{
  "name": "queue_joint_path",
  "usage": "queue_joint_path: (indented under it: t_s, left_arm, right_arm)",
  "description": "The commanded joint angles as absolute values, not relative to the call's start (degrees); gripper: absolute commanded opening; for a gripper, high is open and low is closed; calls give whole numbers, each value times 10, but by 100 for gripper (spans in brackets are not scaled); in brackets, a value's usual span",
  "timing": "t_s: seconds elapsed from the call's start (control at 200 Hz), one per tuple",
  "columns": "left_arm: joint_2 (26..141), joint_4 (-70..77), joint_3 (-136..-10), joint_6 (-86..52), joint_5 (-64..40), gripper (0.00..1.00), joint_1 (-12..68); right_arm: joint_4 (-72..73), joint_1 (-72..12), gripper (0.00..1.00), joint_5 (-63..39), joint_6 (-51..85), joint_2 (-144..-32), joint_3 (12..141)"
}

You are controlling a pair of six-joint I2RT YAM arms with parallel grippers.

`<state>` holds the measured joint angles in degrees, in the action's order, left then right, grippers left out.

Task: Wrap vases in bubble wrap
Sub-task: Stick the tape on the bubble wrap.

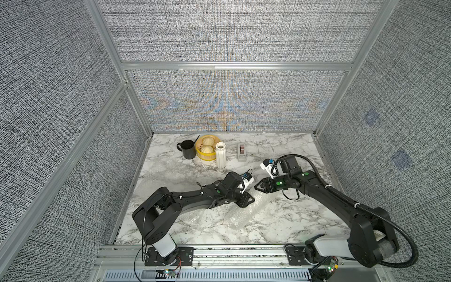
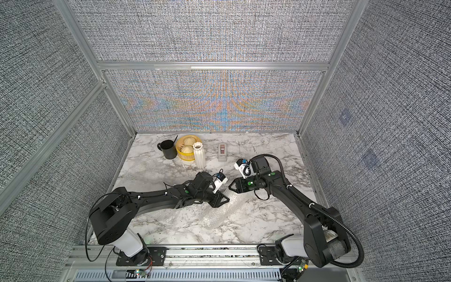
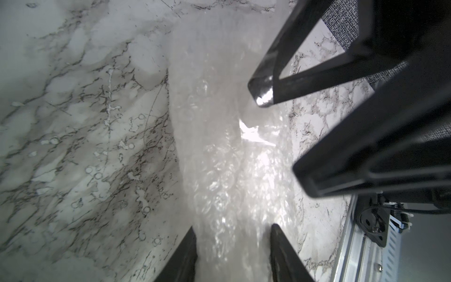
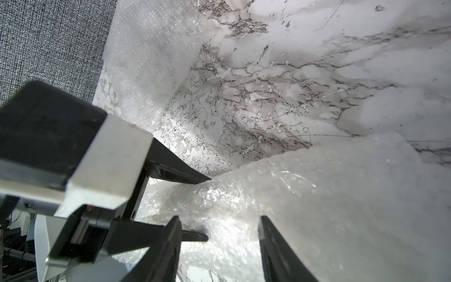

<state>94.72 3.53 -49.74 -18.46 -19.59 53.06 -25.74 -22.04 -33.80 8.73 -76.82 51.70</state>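
Hovering both grippers over the crumpled bubble wrap (image 1: 240, 216) bundle near the middle of the marble table (image 1: 292, 219). My right gripper (image 4: 219, 218) is spread, wrap between its fingers. My left gripper (image 3: 233, 227) straddles the wrap too, can't tell if it's actually pinching. One white vase (image 1: 220, 156) stands upright at the back, just beside the yellow basket (image 1: 206, 157).
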Motion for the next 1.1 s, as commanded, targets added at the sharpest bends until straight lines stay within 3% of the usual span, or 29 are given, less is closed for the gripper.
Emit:
queue_joint_path:
  t_s: [0.0,0.31,0.535,0.685,1.091]
  left_arm:
    - [956,-91,-489,-172,-192,43,532]
    - [959,-88,-489,-173,-189,42,532]
    - [958,-88,-491,-173,-190,41,532]
    - [956,-88,-492,-169,-191,39,533]
    - [966,-103,-507,-153,-178,38,553]
  right_arm:
    - [-266,-218,54,-330,91,-761,529]
    - [-307,-182,49,-383,115,-737,534]
    - [-299,-182,26,-400,144,-778,520]
    - [-286,-182,19,-351,149,-795,537]
    - [-265,-183,13,-317,116,-896,565]
